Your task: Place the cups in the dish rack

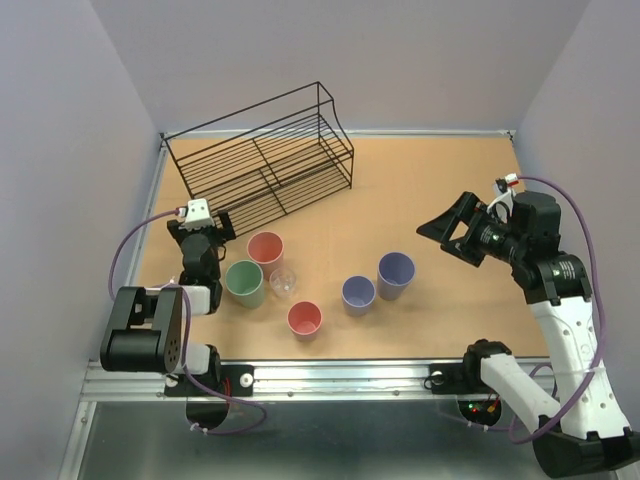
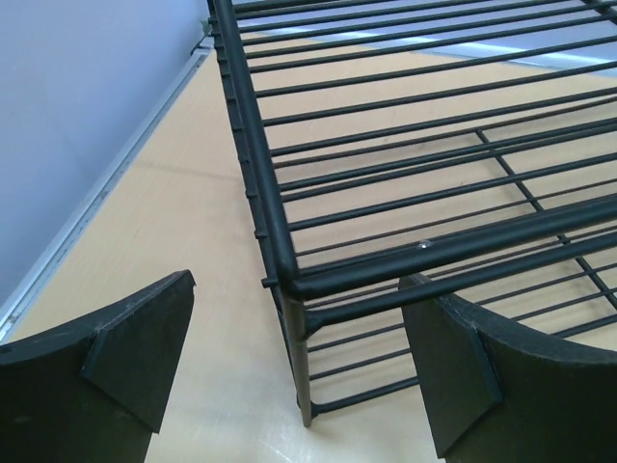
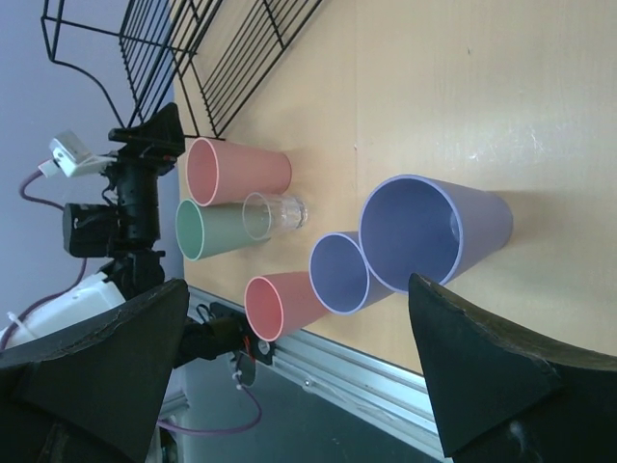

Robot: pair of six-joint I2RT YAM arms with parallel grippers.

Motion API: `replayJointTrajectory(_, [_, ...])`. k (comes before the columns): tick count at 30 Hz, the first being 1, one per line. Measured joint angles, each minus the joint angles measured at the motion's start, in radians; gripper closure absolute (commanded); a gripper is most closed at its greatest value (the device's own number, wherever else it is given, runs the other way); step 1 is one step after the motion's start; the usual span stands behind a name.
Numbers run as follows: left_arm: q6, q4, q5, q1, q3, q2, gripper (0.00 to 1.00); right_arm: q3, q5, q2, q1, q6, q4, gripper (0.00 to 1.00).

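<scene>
Hovering just before the near corner of the dish rack (image 1: 262, 160), the left gripper (image 2: 299, 282) is holding its fingers wide, gripping nothing. The right gripper (image 1: 445, 237) is gaping wide and empty too, pointing toward the cups (image 1: 266, 248), which are all standing upright on the table (image 1: 440, 170) near the rack, outside it.

Lighting bright, even and diffuse, from overhead. Short, soft shadows fall from the cups (image 1: 265, 250) onto the table (image 1: 440, 200). Left wrist view: pale glare on the far table behind the dish rack (image 2: 386, 125). Wrist-view fingers (image 2: 106, 386) read dark and slightly soft. Overhead view sharp.
</scene>
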Motion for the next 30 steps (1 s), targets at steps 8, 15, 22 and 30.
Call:
replayJointTrajectory(8, [-0.008, -0.491, -0.027, -0.002, 0.259, -0.07, 0.01, 0.0, 0.002, 0.006, 0.0, -0.018, -0.013, 0.0])
replayJointTrajectory(15, [-0.095, -0.888, 0.045, 0.0, 0.447, -0.124, 0.01, 0.0, 0.026, 0.027, 0.0, -0.066, -0.022, 0.0])
replayJointTrajectory(22, [-0.204, -1.242, 0.122, -0.002, 0.573, -0.186, 0.02, 0.0, 0.045, 0.08, 0.0, -0.1, -0.025, 0.0])
replayJointTrajectory(30, [-0.284, -1.539, 0.134, -0.209, 0.678, -0.361, 0.02, -0.006, 0.081, 0.14, 0.007, -0.141, -0.09, 0.03])
